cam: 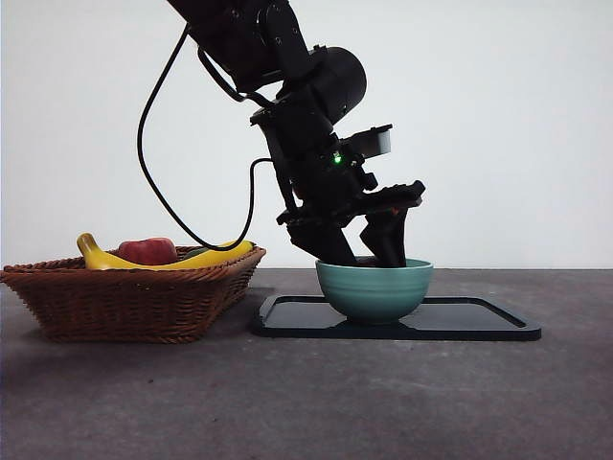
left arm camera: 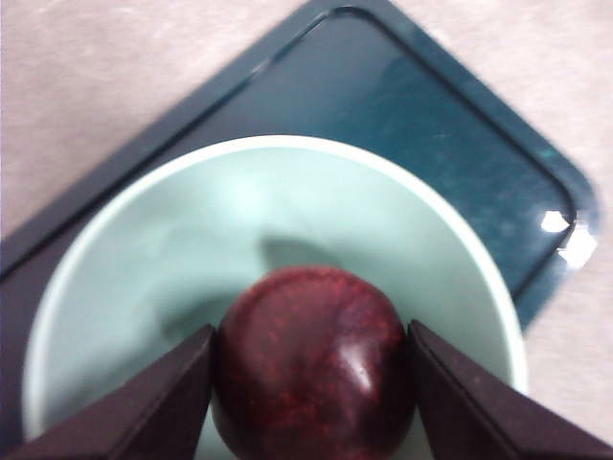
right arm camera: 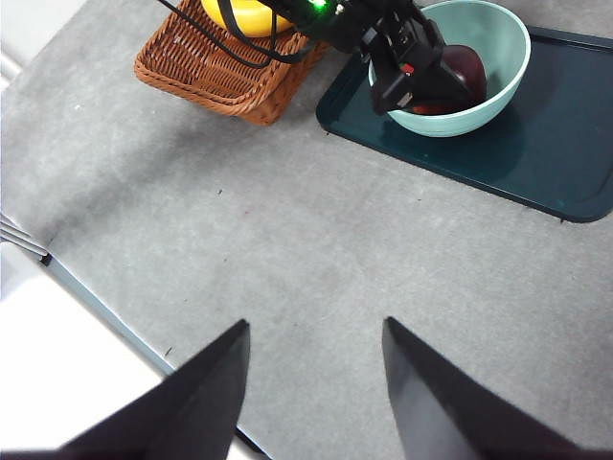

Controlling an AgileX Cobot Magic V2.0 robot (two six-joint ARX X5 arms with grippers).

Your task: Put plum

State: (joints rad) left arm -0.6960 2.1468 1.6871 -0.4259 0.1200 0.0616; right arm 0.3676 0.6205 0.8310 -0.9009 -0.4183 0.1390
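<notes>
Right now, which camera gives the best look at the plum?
The left wrist view: the plum is large and clear in it, gripped between the left pincer jaws inside the green bowl. The right wrist view shows only a dark sliver of it behind that pincer. In the front view the bowl's wall hides it.

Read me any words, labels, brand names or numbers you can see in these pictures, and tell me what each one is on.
None: no readable text in any view.
The plum, bowl, tray and basket carry no markings.
The left tool shows only a green light and a small red spot, not lettering.
</notes>
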